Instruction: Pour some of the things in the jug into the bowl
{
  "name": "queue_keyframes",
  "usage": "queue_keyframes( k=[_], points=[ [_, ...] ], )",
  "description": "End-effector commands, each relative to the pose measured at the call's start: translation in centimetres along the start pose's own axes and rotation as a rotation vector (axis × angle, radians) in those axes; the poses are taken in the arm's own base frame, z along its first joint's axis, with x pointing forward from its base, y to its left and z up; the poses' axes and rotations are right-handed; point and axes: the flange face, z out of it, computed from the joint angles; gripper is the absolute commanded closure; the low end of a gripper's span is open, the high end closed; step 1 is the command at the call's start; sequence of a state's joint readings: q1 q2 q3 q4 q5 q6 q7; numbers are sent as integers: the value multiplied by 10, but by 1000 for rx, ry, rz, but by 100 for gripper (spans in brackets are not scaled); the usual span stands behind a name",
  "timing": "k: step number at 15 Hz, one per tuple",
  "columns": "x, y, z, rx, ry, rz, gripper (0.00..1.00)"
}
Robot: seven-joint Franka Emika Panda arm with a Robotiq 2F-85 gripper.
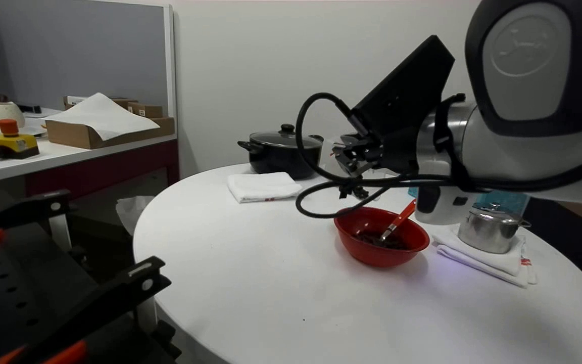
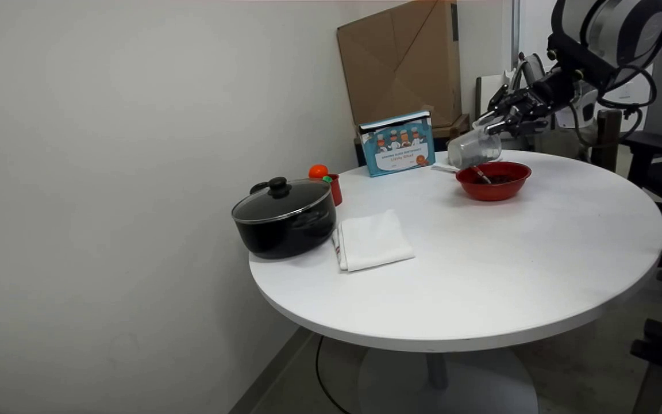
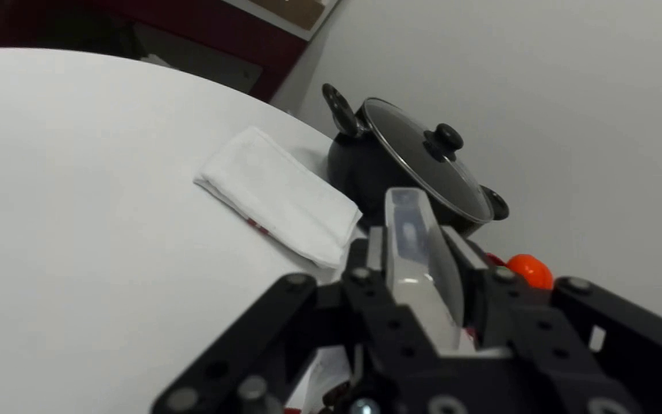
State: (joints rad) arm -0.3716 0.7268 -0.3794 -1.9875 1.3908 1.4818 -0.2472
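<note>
The red bowl (image 1: 367, 255) stands on the table and also shows in an exterior view (image 2: 489, 194). Dark small things (image 1: 382, 240) lie in it around a red-handled utensil (image 1: 401, 218). My gripper (image 2: 495, 123) is shut on the handle (image 3: 414, 247) of the see-through jug (image 2: 473, 148). The jug is tilted well over, above the bowl's rim on the side of the blue box. Which end is its mouth is hard to tell. Dark pieces (image 3: 337, 394) show low in the wrist view; whether in jug or bowl is unclear. My gripper (image 1: 354, 156) and cables mostly hide the jug in an exterior view.
A shiny metal pot (image 1: 490, 232) stands on a folded cloth (image 1: 488, 255) beside the bowl. A black lidded pot (image 2: 285, 230), a folded white cloth (image 2: 374, 241), a small red cup (image 2: 335, 190) with an orange ball (image 2: 318, 171), and a blue box (image 2: 398, 144) stand farther off.
</note>
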Motion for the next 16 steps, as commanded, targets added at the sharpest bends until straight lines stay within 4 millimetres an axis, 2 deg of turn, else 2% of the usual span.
queue_keyframes(
  k=[1,4,7,11,16],
  points=[
    [-20,-17,22,-176,39,3,94],
    [-34,-29,49,-338,93,-10,94],
    [-46,-40,67,-482,189,-20,94],
    [-66,-53,75,-621,381,-33,94],
    [-104,-73,94,-787,625,-87,94]
  ],
)
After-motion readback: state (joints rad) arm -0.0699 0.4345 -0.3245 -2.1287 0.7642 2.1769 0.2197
